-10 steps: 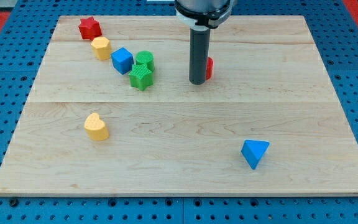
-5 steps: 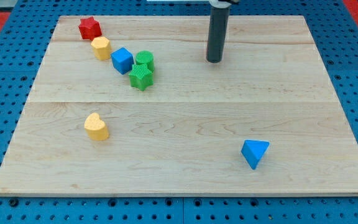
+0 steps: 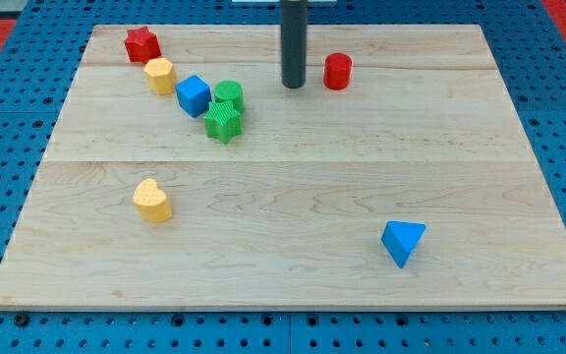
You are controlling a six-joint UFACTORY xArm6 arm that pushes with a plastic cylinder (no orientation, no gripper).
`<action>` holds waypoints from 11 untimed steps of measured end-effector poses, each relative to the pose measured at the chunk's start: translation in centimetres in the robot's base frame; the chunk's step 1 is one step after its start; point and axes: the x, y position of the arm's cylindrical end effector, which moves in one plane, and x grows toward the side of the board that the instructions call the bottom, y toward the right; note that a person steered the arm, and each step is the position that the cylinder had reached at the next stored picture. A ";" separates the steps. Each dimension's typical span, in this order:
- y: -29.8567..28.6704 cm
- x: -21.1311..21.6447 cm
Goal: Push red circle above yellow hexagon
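Note:
The red circle point(image 3: 337, 71) stands on the wooden board point(image 3: 293, 197) near the view's top, right of centre. The yellow hexagon point(image 3: 159, 75) sits at the top left, just below and right of a red star point(image 3: 141, 44). My tip point(image 3: 293, 86) is down on the board just left of the red circle, a small gap apart from it. The tip lies between the circle and the hexagon, far to the right of the hexagon.
A blue cube point(image 3: 193, 95) lies right of the hexagon. A green cylinder point(image 3: 229, 95) and a green star point(image 3: 222, 122) touch beside the cube. A yellow heart point(image 3: 152, 201) is at the lower left. A blue triangle point(image 3: 402, 242) is at the lower right.
My tip moved up and right, then swung left. The red circle, partly hidden behind the rod before, now stands uncovered, higher on the board, to the tip's right.

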 end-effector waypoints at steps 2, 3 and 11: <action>6.0 0.6; 6.9 0.1; -13.2 -4.4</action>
